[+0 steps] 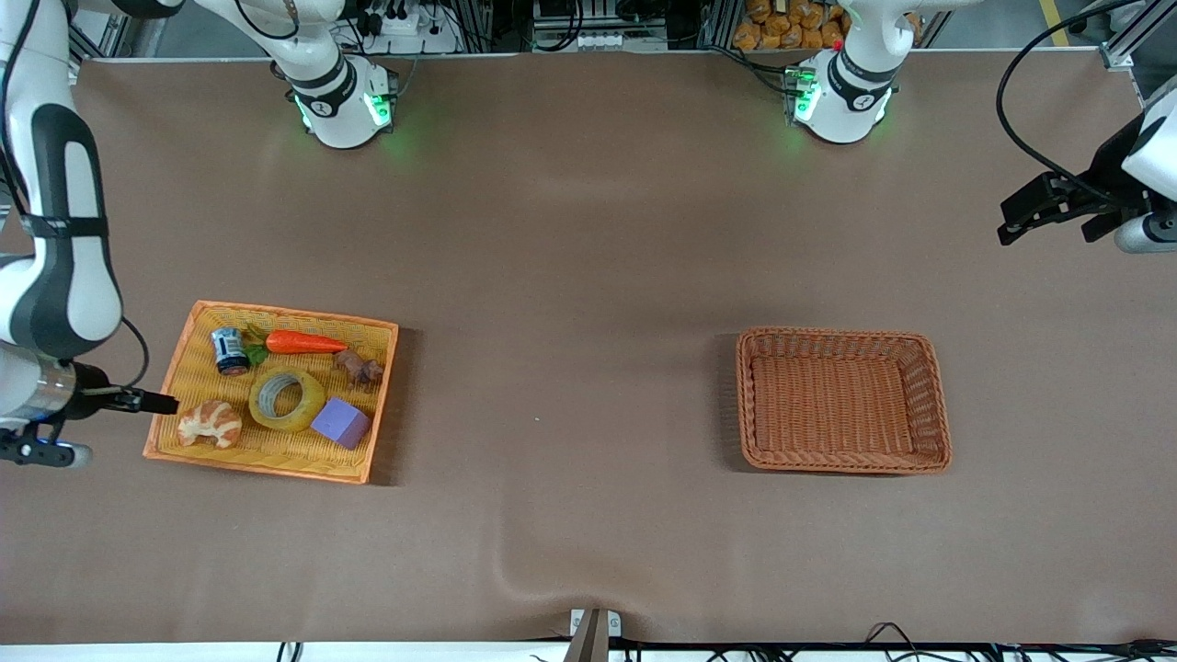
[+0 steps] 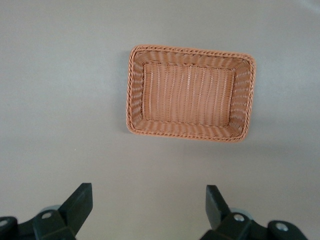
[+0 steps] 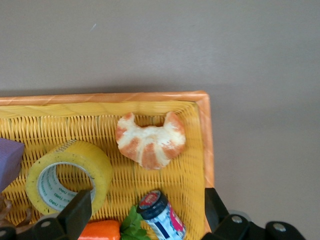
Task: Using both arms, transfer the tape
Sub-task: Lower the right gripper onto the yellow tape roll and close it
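Over the yellow tray's (image 1: 175, 370) rim the right pincer (image 3: 145, 210) is spread wide, holding nothing; tape (image 1: 286, 399) lies inside. Left pincer (image 2: 149, 205) is likewise spread, over bare worktop (image 1: 570, 276).

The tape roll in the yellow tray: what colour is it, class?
The tape is translucent yellow with a grey-white inner core; the right wrist view shows it best.

My two arms are white, glossy shells with black joint bands. Each base carries a black ring and green indicator lights that throw a green glow on the brown table. My left gripper (image 2: 147, 210) is black, its two fingers wedge-shaped, with silver screw heads set in the finger mounts. My right gripper (image 3: 145, 212) is built alike. A black cable loops beside each forearm, and the right wrist shows a silver metal collar.
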Action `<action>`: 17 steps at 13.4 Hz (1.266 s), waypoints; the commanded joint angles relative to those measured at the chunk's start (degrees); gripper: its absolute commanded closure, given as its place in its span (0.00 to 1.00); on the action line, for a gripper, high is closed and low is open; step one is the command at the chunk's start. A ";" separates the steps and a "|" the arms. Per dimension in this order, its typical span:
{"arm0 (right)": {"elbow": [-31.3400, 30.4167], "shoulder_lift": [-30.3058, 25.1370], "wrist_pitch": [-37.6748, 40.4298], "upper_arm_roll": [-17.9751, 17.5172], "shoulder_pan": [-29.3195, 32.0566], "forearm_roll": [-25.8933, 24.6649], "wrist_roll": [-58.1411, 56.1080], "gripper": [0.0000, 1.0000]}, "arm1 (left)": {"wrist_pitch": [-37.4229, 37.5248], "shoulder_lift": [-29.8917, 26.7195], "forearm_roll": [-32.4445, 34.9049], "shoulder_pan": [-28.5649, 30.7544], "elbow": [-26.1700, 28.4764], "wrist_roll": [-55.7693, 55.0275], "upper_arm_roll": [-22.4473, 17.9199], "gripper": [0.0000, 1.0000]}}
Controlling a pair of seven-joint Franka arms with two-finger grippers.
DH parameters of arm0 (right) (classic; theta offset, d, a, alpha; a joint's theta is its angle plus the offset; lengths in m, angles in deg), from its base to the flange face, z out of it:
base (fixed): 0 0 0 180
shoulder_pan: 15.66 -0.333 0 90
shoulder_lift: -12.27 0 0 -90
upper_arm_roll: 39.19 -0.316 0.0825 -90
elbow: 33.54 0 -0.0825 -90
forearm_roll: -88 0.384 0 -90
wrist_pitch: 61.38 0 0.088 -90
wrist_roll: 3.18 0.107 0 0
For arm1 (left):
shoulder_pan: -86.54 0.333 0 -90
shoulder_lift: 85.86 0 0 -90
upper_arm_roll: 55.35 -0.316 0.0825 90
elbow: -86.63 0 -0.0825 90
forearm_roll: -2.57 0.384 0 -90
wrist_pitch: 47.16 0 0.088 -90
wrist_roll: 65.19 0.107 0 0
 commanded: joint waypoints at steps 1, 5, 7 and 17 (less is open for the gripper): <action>2.62 4.10 0.85 -0.24 -0.21 0.12 0.15 0.00 | -1.07 0.08 -0.39 0.50 0.21 -0.67 0.30 0.00; 2.18 6.30 0.85 -0.33 -5.03 0.13 5.40 0.00 | -1.15 0.08 -0.39 0.50 0.48 -0.67 0.30 0.00; 1.66 6.66 1.11 -0.33 -6.54 0.12 8.49 0.00 | -1.15 0.25 0.05 0.41 0.39 -0.67 0.30 0.00; -3.35 7.10 4.10 -0.33 -6.19 0.04 9.73 0.00 | -1.33 0.61 0.14 0.24 0.39 -0.76 0.30 0.00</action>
